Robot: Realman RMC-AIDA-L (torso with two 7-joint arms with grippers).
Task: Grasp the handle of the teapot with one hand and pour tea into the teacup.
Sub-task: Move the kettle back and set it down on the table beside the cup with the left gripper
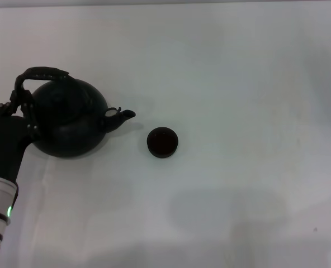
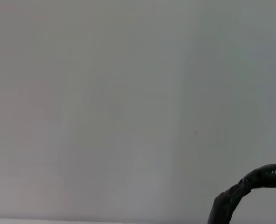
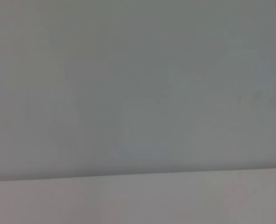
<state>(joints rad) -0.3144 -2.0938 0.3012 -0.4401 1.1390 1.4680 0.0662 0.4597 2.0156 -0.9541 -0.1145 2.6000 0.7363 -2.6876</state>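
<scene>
Teapot: teapot sits on the white table, spout toward the teacup just beside it.
Left pincer: left pincer at the handle; whether it pinches, cannot tell.

The round black teapot is sitting upright, its arched handle rising above. Its spout is pointing toward the tiny dark teacup standing near.

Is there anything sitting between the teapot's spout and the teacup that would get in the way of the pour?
Nothing visible does. In the head view the teapot points its spout toward the teacup, with only bare white table between them. The left gripper is at the handle.
</scene>
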